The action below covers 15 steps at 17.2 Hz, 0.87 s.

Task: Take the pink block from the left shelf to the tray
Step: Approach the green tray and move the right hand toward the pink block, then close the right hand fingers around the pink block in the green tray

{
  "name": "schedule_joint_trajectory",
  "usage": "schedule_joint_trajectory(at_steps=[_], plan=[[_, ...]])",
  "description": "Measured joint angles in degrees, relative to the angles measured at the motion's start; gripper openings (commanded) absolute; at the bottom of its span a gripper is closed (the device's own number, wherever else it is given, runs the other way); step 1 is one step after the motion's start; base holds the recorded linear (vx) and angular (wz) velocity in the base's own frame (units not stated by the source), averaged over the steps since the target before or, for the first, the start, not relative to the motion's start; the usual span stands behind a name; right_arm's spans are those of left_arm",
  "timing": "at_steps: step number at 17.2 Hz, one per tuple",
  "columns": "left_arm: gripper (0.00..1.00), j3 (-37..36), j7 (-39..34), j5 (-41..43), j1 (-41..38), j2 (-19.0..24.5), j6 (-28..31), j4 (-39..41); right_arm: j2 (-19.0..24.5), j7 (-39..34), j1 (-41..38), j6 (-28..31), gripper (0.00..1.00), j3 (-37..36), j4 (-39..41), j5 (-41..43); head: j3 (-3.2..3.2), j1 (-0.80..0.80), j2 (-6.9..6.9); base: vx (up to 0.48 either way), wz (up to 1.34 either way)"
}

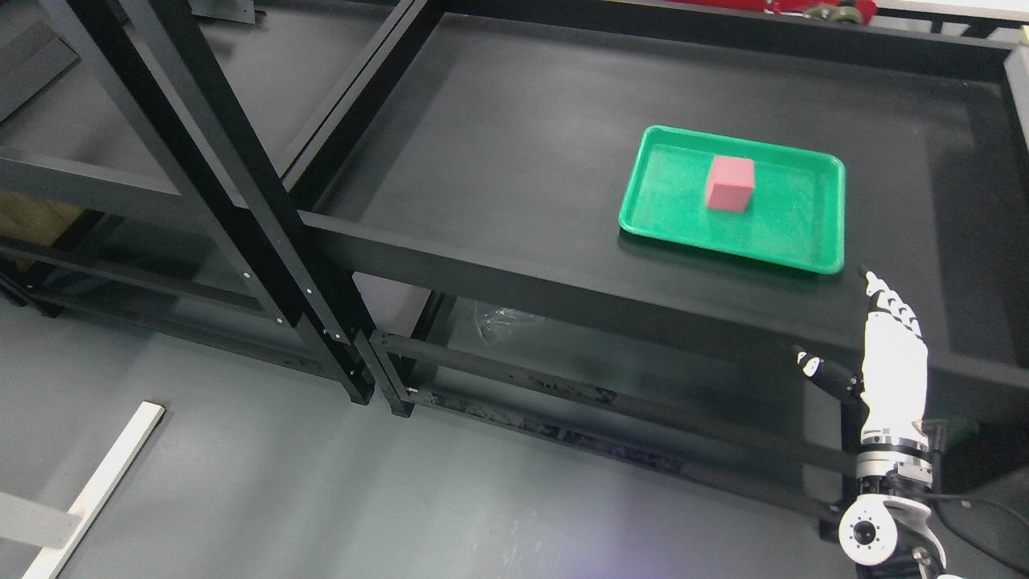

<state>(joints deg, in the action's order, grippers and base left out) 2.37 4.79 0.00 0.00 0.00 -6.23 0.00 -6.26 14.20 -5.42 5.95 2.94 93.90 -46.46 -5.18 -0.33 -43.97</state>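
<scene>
A grey floor (265,498) fills the lower left, with a white strip (96,482) lying across its corner. Two black metal shelves stand side by side: the left shelf (120,177) behind crossing black uprights, and the right shelf (522,145), whose broad dark surface runs to a raised lip along its near edge. Most of that surface lies bare around the green tray (812,233), which sits toward the right, a short way back from the near lip and clear of the far rail. The pink block (730,184) stands upright inside the tray, near its middle, apart from all four rims. The right hand (891,354) rises at the lower right, just in front of the near lip, its fingers (880,291) extended and relaxed, thumb out to the side, holding nothing. Crumpled clear plastic (502,318) lies beneath the shelf.
</scene>
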Motion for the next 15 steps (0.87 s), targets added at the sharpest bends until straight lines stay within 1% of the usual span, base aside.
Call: schedule_joint_trajectory(at_steps=[10, 15], plan=[[1.0, 0.0, 0.0, 0.0, 0.0, 0.0, 0.0, 0.0, 0.2, 0.1, 0.2, 0.6, 0.99, 0.2, -0.1, 0.0, 0.0, 0.0, 0.0, 0.25, 0.12], [1.0, 0.0, 0.0, 0.0, 0.0, 0.0, 0.0, 0.0, 0.2, -3.2, 0.7, 1.7, 0.99, 0.5, -0.3, -0.1, 0.0, 0.0, 0.0, 0.217, 0.03]])
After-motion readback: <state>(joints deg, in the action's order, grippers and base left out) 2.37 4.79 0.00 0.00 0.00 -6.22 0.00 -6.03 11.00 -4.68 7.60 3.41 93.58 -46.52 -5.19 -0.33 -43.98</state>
